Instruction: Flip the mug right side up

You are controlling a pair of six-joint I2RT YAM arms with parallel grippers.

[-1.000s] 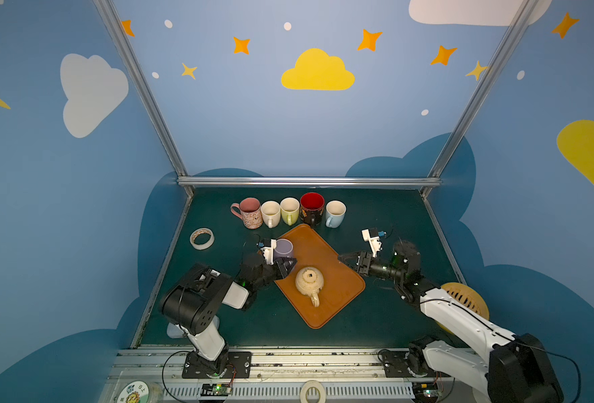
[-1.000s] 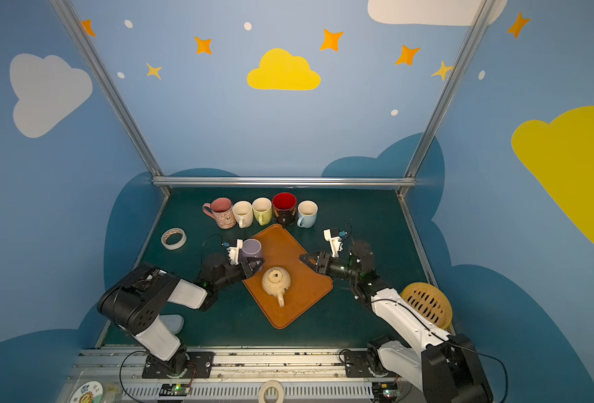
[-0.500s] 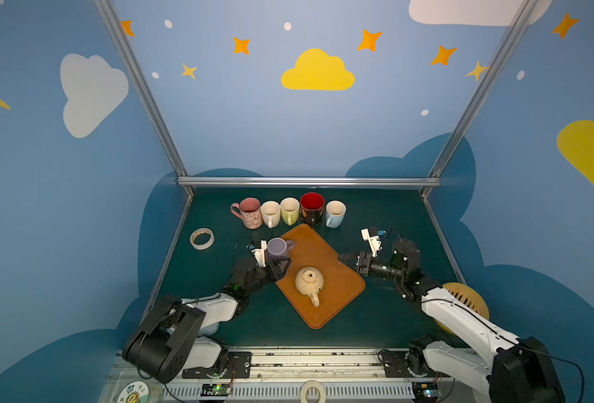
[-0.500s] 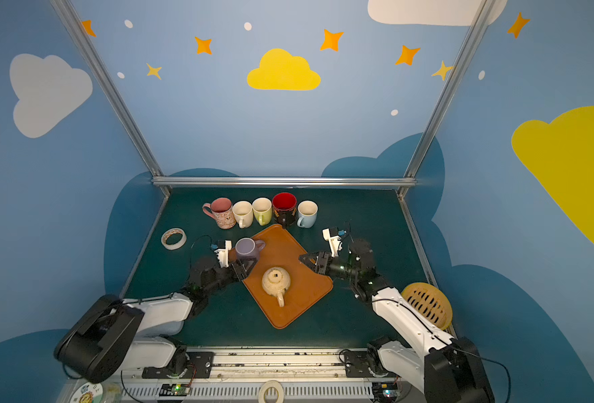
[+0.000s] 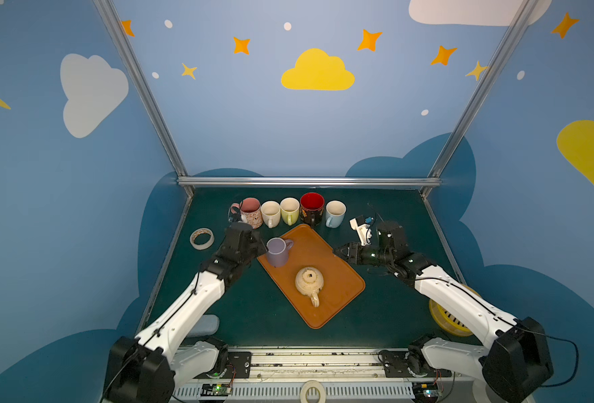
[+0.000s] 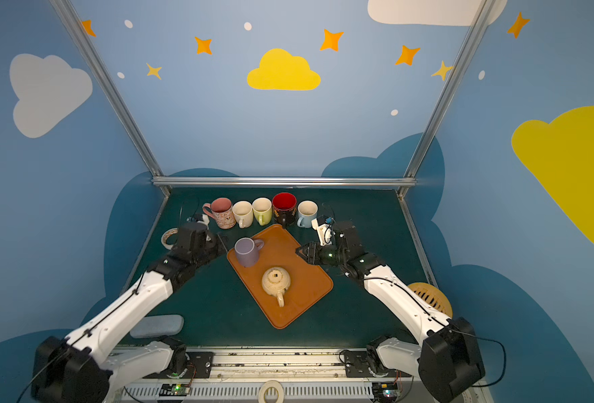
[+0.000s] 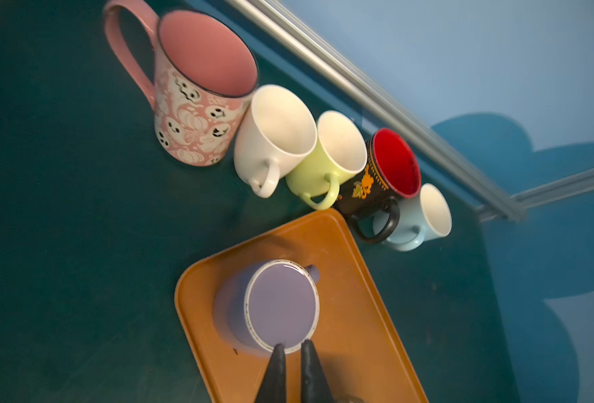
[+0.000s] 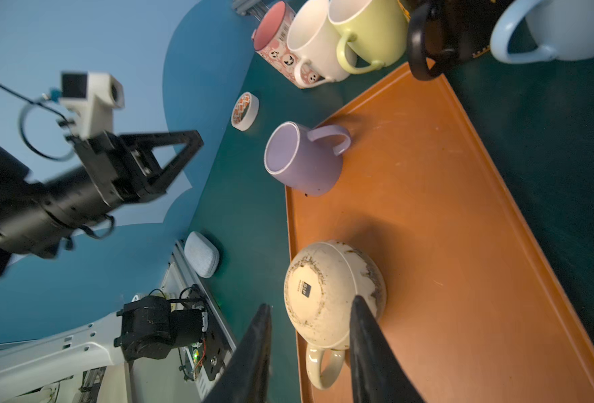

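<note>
A purple mug [image 5: 277, 252] [image 6: 247, 252] stands upside down, mouth down, on the far left corner of the orange tray [image 5: 337, 275]. A cream mug [image 5: 309, 281] [image 8: 330, 293] sits upside down in the tray's middle, handle toward the front. My left gripper [image 5: 259, 248] [image 7: 292, 343] hovers just left of and above the purple mug [image 7: 274, 307], shut and holding nothing. My right gripper [image 5: 335, 250] [image 8: 310, 301] is open at the tray's right edge, pointing at the cream mug without touching it.
Several upright mugs line the back: pink [image 5: 251, 212], white [image 5: 270, 213], green [image 5: 289, 210], red-lined black [image 5: 312, 207], light blue [image 5: 335, 213]. A tape roll [image 5: 201, 238] lies at the left, a grey pad [image 5: 203, 324] front left, a yellow basket [image 5: 449, 319] front right.
My left gripper let go of the purple mug, rose and drew back a little to the left, then shut. The right gripper's jaws narrowed slightly; its arm shifted slightly toward the back left.
</note>
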